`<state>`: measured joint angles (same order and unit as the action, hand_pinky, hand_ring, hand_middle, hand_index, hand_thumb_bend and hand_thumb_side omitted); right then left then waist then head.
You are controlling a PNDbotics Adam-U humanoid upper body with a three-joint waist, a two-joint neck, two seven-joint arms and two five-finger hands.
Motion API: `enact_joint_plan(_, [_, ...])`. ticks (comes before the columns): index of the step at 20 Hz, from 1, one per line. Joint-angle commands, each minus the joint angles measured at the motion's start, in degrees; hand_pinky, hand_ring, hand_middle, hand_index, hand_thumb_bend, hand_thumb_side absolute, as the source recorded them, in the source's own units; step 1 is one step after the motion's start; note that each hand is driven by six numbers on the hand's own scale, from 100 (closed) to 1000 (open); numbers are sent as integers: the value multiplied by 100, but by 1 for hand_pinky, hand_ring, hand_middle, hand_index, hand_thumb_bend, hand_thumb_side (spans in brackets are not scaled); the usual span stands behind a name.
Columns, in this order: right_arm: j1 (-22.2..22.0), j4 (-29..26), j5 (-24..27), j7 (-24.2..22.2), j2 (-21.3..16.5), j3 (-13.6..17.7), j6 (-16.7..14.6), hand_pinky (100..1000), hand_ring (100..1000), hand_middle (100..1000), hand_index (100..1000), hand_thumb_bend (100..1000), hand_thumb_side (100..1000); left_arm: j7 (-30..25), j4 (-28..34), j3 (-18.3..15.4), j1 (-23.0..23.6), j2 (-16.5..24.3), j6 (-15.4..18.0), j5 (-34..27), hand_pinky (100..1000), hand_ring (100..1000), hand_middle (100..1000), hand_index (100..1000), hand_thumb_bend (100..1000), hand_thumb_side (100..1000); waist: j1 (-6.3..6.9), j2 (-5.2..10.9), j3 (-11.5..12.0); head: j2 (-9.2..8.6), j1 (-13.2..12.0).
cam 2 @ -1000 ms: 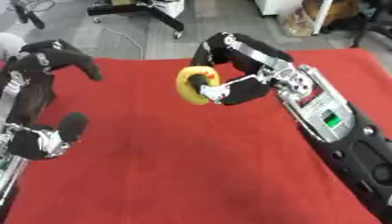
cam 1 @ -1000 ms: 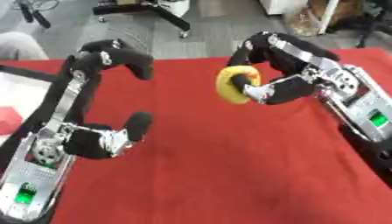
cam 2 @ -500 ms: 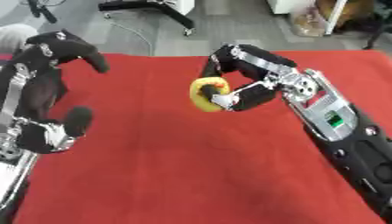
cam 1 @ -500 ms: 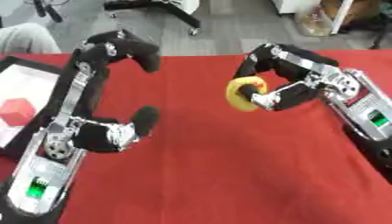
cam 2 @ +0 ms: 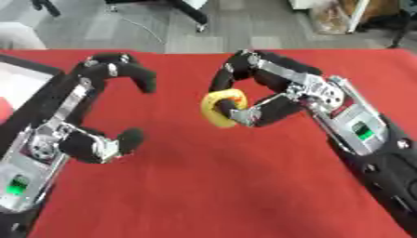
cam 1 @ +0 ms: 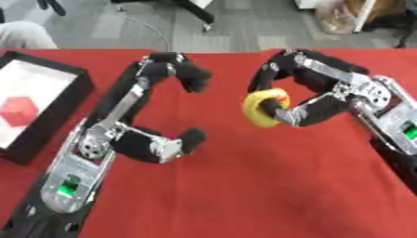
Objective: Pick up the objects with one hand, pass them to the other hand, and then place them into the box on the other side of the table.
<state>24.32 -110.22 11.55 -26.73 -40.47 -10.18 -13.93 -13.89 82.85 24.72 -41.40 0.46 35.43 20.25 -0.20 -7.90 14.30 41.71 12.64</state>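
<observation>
Yellow ring (cam 1: 262, 108) upright, pinched by right hand (cam 1: 313, 95), left hand (cam 1: 151, 135) open, empty

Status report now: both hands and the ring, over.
Right hand shut on yellow ring, above the cloth. Left hand open, empty. Gap between them clear.

- The left hand (cam 1: 155, 109) now sits closer to the right hand (cam 1: 313, 93), its curled fingers reaching toward 3 o'clock.
- The gap between the left hand and the yellow ring (cam 1: 265, 107) is narrower.
- The camera view shifts, bringing the black box (cam 1: 69, 81) with its red cube (cam 1: 18, 110) more fully into sight at 9 o'clock.
</observation>
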Motion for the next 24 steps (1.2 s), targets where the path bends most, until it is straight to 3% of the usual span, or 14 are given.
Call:
enact_joint_plan(1, [167, -183, 307, 245, -153, 214, 205, 559, 666, 380, 231, 100, 100, 92, -266, -105, -210, -372, 181, 323, 500, 534, 561, 763, 406, 591, -79, 121, -30, -73, 32])
enact_joint_plan(9, [92, -424, 439, 233, -75, -25, 591, 552, 671, 382, 231, 100, 100, 485, -159, -109, -130, -556, 190, 708, 503, 546, 573, 766, 396, 562, -107, 45, -108, -186, -68])
enact_joint_plan(15, [40, -437, 725, 224, -63, -94, 737, 547, 675, 382, 233, 100, 100, 937, -266, -87, -130, -571, -18, 1153, 499, 545, 569, 755, 413, 546, -124, 41, -101, -201, -48])
enact_joint_plan(24, [-43, -436, 1278, 141, -22, -141, 1468, 545, 683, 380, 235, 100, 100, 1748, -365, -12, -136, -593, -409, 1781, 494, 539, 560, 744, 437, 532, -152, 37, -103, -233, -40])
